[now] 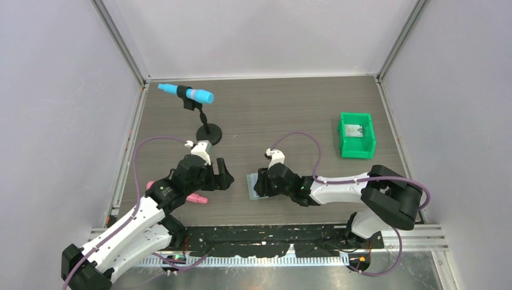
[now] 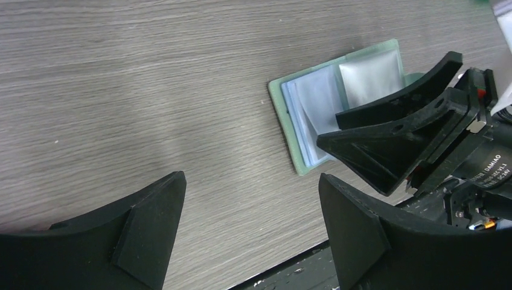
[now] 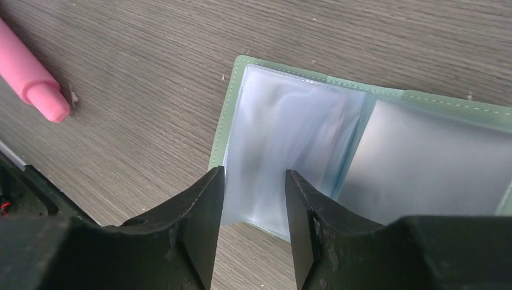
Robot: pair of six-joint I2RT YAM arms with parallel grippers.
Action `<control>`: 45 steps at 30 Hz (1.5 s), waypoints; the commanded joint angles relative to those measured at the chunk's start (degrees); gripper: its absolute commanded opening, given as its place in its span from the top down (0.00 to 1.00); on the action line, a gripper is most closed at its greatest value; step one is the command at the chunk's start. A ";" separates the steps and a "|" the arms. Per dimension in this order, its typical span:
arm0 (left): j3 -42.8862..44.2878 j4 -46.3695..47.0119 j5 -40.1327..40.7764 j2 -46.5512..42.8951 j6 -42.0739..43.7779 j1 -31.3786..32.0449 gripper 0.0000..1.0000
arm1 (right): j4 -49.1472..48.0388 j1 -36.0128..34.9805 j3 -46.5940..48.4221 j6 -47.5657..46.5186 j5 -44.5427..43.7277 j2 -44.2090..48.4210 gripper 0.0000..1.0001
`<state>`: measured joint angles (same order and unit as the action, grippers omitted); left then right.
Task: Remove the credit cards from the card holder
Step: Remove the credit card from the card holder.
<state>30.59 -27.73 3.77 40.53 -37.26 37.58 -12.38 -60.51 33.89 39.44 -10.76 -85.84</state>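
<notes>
Black motor label [image 2: 494, 164] on R arm reads "DAMIAO". Flat pale-green bifold card holder [image 3: 302, 121] lies open on grey wood-grain table [image 2: 121, 90], R gripper [image 3: 254, 175] over its left clear pocket w/ jaws slightly apart. L gripper [image 2: 250, 181] spread wide, empty. Pink plastic marker [image 3: 30, 78] nearby; small pale card [image 1: 354, 130] in bright green plastic bin [image 1: 357, 151].

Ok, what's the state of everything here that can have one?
card holder: open, lying flat, pockets up
left tool: open, empty
right tool: slightly open over a pocket panel
green bin: upright, a credit card inside
blue marker: held tilted in its stand
pink marker: lying flat
</notes>
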 commanded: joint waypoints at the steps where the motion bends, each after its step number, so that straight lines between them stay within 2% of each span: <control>1: -0.97 6.91 -5.76 2.28 -0.36 -0.05 0.17 | -4.86 0.95 -1.94 1.97 4.54 1.39 0.51; 6: -1.37 9.76 -7.49 6.29 -1.04 -0.06 0.20 | -5.82 1.61 -3.19 2.13 5.06 2.25 0.53; 11: -0.60 11.39 -8.33 9.59 -1.62 -0.07 0.22 | -4.15 1.62 -3.17 1.38 3.70 3.20 0.64; 18: -0.95 12.48 -7.99 10.86 -2.58 -0.06 0.23 | -3.02 1.63 -2.69 1.00 2.94 2.99 0.73; 26: -2.07 13.28 -8.43 10.88 -2.65 -0.05 0.24 | -3.67 1.67 -2.91 1.35 3.33 4.34 0.94; 29: -2.79 15.06 -10.00 12.03 -2.79 -0.10 0.26 | -4.77 1.63 -3.30 1.90 3.86 4.24 0.95; 35: -2.93 19.60 -12.40 17.25 -3.69 -0.10 0.37 | -9.51 1.78 -5.31 3.23 5.85 4.67 0.95; 40: -1.30 20.04 -13.34 23.37 -4.05 -0.07 0.63 | -11.22 2.24 -6.58 3.74 6.56 5.06 0.95; 45: -0.19 21.52 -14.59 27.55 -3.92 0.35 0.71 | -13.92 2.96 -8.57 4.48 7.30 6.35 0.95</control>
<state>27.97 -10.55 -8.88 66.32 -41.21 37.60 -21.39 -58.13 26.37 42.70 -4.23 -82.21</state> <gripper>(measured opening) 0.305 0.067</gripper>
